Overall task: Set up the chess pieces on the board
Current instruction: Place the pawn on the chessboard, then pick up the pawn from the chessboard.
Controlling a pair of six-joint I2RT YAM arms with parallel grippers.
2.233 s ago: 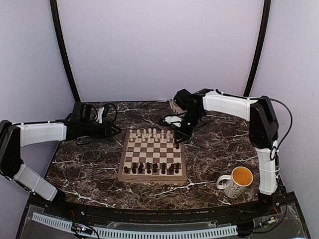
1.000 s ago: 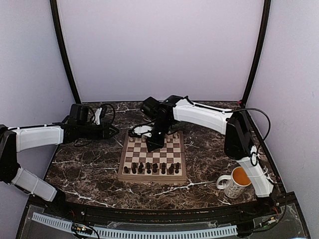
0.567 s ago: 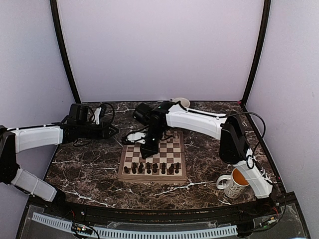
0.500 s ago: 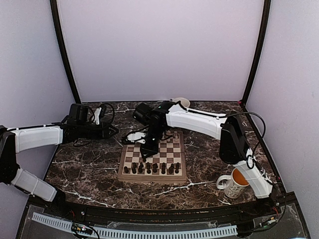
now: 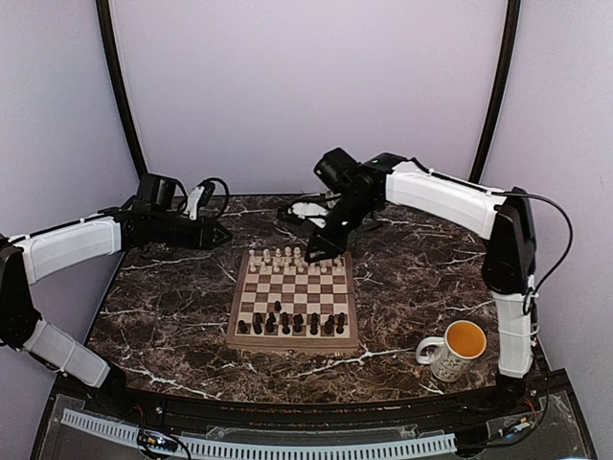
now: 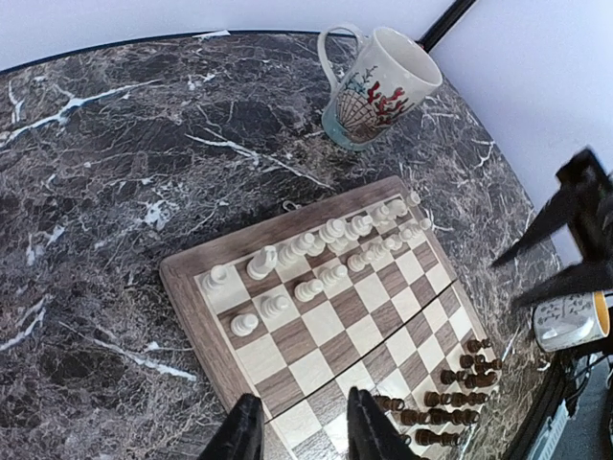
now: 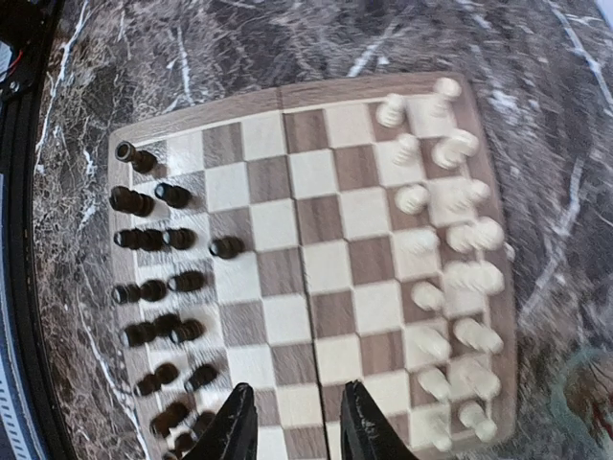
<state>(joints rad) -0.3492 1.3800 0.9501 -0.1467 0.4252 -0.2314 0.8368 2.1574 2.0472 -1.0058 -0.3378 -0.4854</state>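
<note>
The board [image 5: 293,299] lies mid-table. Cream-white chess pieces [image 5: 287,257] fill its far rows and dark pieces [image 5: 292,326] its near rows. One dark pawn [image 5: 278,307] stands alone a square ahead of the dark rows; it also shows in the right wrist view [image 7: 226,247]. My right gripper [image 5: 313,253] hangs open and empty above the board's far right part; in its wrist view [image 7: 297,431] the jaws stand apart over the board [image 7: 306,278]. My left gripper [image 5: 224,240] is open and empty, left of the board's far corner and above the board's edge in its view [image 6: 302,436].
A white mug with an orange inside [image 5: 455,350] stands near the front right. A coral-patterned mug [image 6: 378,77] stands behind the board. The right gripper's fingers [image 6: 560,240] show at the right of the left wrist view.
My right gripper was low over the board's left-middle; it has risen and swung back right to the far rows. A lone dark pawn now stands where it was. The left arm rose slightly.
</note>
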